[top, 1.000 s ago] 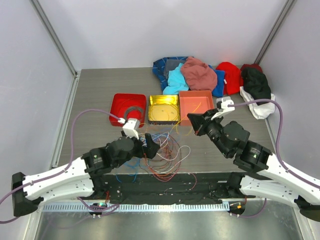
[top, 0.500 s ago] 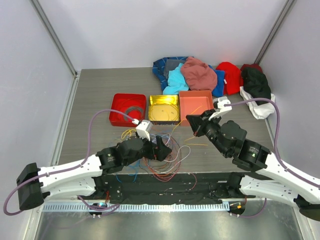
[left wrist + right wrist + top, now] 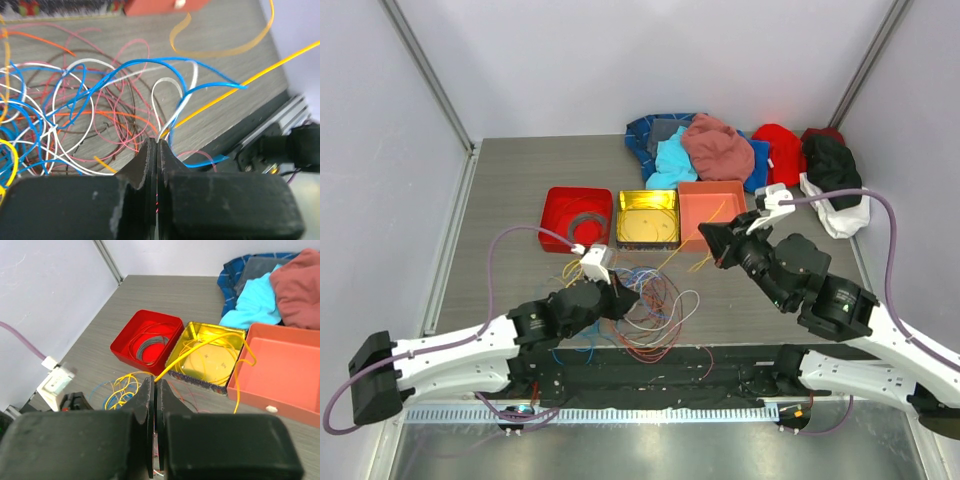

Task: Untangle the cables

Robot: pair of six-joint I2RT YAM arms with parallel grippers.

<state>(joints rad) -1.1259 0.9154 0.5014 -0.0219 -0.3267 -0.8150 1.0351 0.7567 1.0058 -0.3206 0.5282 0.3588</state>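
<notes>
White cable (image 3: 166, 80) now pinched in left gripper (image 3: 156, 146), jaws just snapped shut. Right gripper (image 3: 154, 385) clamps yellow cable (image 3: 180, 365); separating pull looks next.

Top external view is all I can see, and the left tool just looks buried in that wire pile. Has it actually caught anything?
Observer: Yes. Its wrist camera shows the left tool shut, with a white wire running into the pinched tips.
Operator: And the other one, near the trays?
Observer: The right wrist camera shows the right tool shut on a yellow wire that arcs away over the gold tray.
</notes>
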